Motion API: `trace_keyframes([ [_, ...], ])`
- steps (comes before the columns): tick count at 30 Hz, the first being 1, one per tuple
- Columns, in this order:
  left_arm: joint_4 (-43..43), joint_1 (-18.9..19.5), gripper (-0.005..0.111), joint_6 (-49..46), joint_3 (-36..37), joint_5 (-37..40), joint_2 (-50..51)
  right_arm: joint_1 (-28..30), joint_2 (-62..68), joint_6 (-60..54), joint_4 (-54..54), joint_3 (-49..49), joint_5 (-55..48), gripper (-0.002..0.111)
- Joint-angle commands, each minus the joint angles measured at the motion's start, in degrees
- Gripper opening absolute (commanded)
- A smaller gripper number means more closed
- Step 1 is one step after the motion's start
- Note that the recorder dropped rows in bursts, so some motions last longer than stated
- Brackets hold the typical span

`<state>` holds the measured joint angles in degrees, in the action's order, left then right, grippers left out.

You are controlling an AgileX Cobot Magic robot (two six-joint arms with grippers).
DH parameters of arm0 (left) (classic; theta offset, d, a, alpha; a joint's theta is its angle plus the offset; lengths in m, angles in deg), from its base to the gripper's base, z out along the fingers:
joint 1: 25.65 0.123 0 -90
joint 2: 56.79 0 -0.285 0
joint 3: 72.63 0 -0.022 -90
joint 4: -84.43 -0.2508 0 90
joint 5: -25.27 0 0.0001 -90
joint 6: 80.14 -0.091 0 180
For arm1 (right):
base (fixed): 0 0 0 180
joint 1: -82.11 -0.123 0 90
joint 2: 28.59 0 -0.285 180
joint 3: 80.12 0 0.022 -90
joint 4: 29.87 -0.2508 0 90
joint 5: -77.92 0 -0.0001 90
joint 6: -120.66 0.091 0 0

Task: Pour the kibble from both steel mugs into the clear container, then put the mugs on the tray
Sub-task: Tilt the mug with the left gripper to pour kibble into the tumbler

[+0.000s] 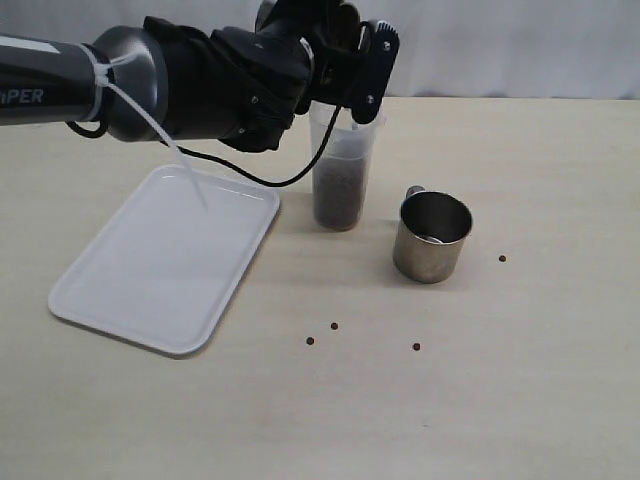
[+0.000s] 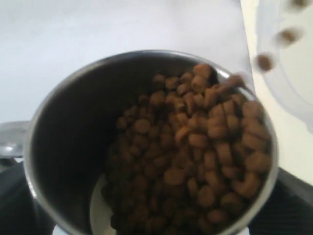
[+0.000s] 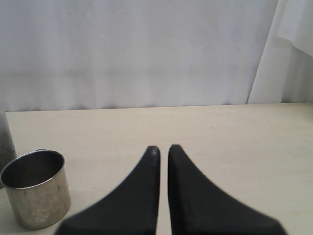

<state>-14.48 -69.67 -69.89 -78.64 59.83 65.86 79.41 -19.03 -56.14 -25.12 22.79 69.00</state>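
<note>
My left gripper [image 1: 362,66] hangs over the clear container [image 1: 343,165], shut on a steel mug [image 2: 63,147] that the exterior view hides behind the hand. The mug is tipped and holds much kibble [image 2: 195,156]. A few pellets [image 2: 264,62] are falling off its lip toward the container's rim [image 2: 274,93]. Brown kibble [image 1: 339,198] fills the container's lower part. The second steel mug [image 1: 432,237] stands upright and empty to the right of the container. My right gripper [image 3: 163,149] is shut on nothing, above the table, with that mug [image 3: 36,196] beside it.
The white tray [image 1: 165,260] lies left of the container and holds nothing. Loose pellets lie on the table in front [image 1: 334,326], [image 1: 416,347] and right of the mug [image 1: 502,258]. A white curtain backs the table.
</note>
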Motion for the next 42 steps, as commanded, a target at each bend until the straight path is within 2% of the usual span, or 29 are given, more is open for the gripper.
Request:
trace_keyframes([
  [1,-1.04,-0.01,0.000,-4.63,-0.88,0.40,-0.29,-0.18,0.14,0.31,0.46,-0.12,0.00,0.005],
  [14,-1.04,-0.01,0.000,-16.62,-0.88,0.40,1.43,-0.18,0.14,0.31,0.46,-0.12,0.00,0.005],
  [29,-1.04,-0.01,0.000,-18.99,-1.60,-0.60,1.43,-0.18,0.14,0.31,0.46,-0.12,0.00,0.005],
  [42,-1.04,-2.05,0.000,-27.11,-1.59,3.17,1.32,-0.18,0.14,0.31,0.46,-0.12,0.00,0.005],
])
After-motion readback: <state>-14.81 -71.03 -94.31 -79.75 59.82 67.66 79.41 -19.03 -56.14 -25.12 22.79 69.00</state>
